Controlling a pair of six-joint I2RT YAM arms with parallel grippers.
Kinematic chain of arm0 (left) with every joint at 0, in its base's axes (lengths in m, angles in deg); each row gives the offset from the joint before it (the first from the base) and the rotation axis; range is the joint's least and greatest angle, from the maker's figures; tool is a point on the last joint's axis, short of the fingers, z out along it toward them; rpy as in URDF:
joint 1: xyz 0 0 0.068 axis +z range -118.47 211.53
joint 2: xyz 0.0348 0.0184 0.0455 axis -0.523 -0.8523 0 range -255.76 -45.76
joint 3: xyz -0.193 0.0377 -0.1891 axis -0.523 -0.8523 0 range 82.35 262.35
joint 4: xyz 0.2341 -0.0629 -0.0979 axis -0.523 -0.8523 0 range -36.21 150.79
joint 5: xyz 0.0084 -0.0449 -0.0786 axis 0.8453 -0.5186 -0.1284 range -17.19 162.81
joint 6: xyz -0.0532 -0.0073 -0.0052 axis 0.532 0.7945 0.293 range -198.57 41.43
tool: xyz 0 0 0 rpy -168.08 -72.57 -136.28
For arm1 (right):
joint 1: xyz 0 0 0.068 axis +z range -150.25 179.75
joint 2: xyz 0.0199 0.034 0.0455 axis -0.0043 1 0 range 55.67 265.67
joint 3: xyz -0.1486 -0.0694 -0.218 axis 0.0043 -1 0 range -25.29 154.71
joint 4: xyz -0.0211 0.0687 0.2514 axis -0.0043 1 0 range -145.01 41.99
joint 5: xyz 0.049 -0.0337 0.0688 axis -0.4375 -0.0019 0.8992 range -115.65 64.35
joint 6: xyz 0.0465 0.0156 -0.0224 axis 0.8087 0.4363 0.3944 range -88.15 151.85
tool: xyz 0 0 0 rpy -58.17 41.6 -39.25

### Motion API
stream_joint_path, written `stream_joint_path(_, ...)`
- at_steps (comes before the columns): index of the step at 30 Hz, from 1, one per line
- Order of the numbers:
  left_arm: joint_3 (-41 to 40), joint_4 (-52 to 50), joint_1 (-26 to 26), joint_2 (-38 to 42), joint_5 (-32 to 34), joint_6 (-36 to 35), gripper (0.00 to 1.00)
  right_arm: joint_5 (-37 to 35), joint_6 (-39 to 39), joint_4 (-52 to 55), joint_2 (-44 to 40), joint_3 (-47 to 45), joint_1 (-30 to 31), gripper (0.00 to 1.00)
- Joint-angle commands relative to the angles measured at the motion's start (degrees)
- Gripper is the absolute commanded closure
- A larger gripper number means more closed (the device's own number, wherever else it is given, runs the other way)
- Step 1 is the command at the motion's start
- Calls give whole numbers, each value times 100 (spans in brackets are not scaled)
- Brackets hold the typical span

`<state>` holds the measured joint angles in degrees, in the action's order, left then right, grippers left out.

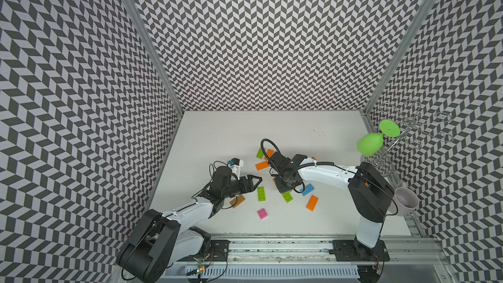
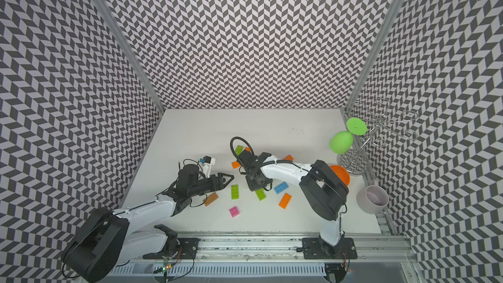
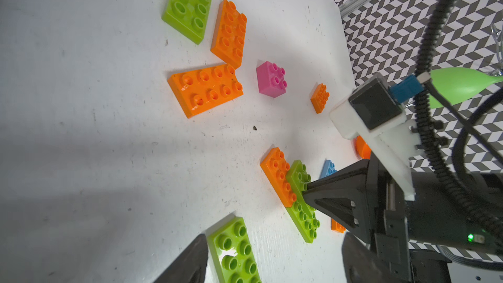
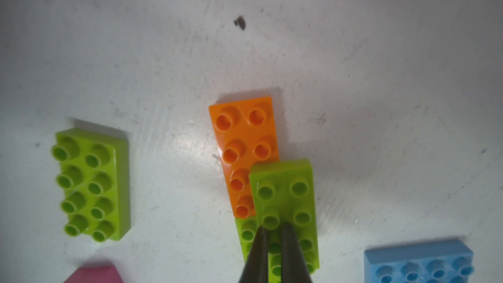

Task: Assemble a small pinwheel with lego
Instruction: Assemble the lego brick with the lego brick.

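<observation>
Overlapping orange brick [image 4: 243,132], lime brick [image 4: 283,175] under shut jaws, open tabletop [image 4: 272,50] beyond

Clock directions follow the top views, with 12 toward the back wall. A stack of oblong bricks [image 1: 287,196] lies near the middle of the table [image 1: 272,132], directly beneath the right gripper [image 4: 272,227]. Its top brick [image 4: 283,186] rests across two lower bricks.

From the stack:
- **3 o'clock:** an oblong brick [image 1: 308,189] lies just beside it.
- **4:** a second oblong brick [image 1: 312,202] lies near.
- **9:** a lone oblong brick [image 1: 261,194] lies with the left gripper [image 1: 258,182] just behind it. A further brick [image 1: 237,201] lies beyond, partly under the left arm.
- **8:** a square brick [image 1: 262,213].
- **11:** three oblong bricks [image 1: 262,165] cluster.
- **2:** the goblet [image 1: 370,144] hangs on the wire rack [image 1: 408,129].
- **3:** the mug [image 1: 405,201] stands at the table's right edge.
</observation>
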<state>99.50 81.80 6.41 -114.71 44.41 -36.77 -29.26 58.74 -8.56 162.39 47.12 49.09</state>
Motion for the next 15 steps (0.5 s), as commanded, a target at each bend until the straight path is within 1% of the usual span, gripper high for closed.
stream_joint_path(1,138,161,-49,-18,-86,-85,23,80,103,64,368,-197,-24,88)
stream_joint_path(5,166,42,-58,140,-54,-93,23,133,53,70,226,175,-10,82)
stream_joint_path(10,218,-238,-49,439,101,-154,23,148,-33,209,130,677,-14,78)
stream_joint_path(15,228,-368,-51,556,129,-159,23,117,-69,285,34,777,-26,75)
